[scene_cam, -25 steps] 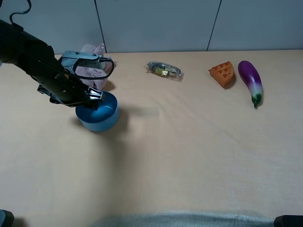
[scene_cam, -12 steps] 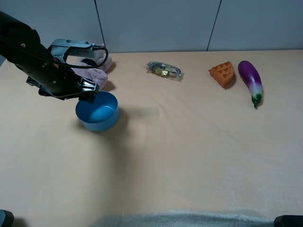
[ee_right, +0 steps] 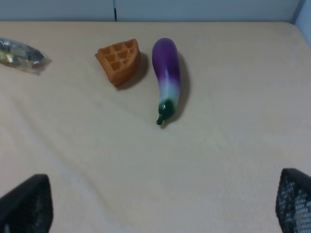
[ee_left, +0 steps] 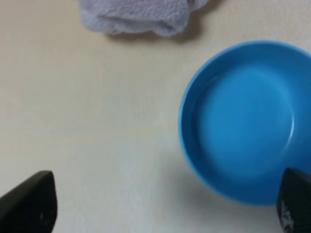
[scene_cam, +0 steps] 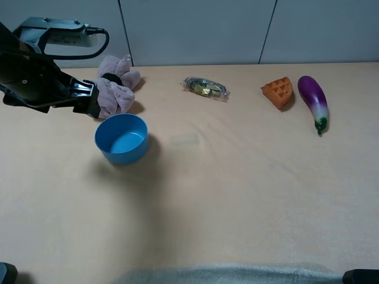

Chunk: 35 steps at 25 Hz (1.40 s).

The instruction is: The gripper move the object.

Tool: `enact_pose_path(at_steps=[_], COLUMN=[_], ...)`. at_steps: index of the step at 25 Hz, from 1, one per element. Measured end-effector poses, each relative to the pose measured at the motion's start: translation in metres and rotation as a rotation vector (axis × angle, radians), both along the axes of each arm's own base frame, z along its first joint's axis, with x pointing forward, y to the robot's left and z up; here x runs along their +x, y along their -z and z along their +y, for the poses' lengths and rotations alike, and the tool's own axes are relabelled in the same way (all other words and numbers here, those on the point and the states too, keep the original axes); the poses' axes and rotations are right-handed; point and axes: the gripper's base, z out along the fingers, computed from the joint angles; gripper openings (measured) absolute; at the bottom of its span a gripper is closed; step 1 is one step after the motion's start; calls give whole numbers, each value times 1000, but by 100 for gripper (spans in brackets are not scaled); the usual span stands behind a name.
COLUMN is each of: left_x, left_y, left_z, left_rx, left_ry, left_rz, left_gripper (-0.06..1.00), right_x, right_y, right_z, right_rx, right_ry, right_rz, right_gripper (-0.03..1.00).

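The blue bowl [scene_cam: 121, 139] stands upright and empty on the tan table, left of the middle. It also shows in the left wrist view [ee_left: 245, 121]. My left gripper [scene_cam: 90, 102] hovers up and to the left of the bowl, apart from it. Its two black fingertips [ee_left: 29, 206] stand wide apart with nothing between them, so the left gripper [ee_left: 165, 208] is open. My right gripper [ee_right: 155, 206] is open and empty, well short of the eggplant; its fingertips [ee_right: 24, 204] show only at the frame's corners.
A pinkish plush toy [scene_cam: 115, 89] lies just behind the bowl, also in the left wrist view [ee_left: 136, 17]. A wrapped packet [scene_cam: 205, 87] lies at the back middle. An orange waffle piece [scene_cam: 278, 92] and a purple eggplant [scene_cam: 314, 102] lie at the back right.
My left gripper has drawn back from the bowl's rim, up and to the left. The bowl stays where it stood. The plush toy is now uncovered.
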Motion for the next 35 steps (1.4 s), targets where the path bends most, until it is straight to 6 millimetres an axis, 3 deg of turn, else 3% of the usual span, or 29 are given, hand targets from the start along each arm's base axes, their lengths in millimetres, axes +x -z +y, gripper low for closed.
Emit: enact_pose_path(at_steps=[13,24,35], left_x=[-64,-137,-209], left_y=[-65,-100,-126], left_z=[31,64,94], left_rx=[1,-21,-100], left_ry=[-51,-86,11], left_rz=[-41,-62,-381], left_gripper=[97,99,99], right_x=[0,0,0], right_y=[0,0,0], right_z=[0,0,0], right_rx=[0,0,0], right_ry=[0,0,0], right_rz=[0,0,0], right_gripper=[69,69,69])
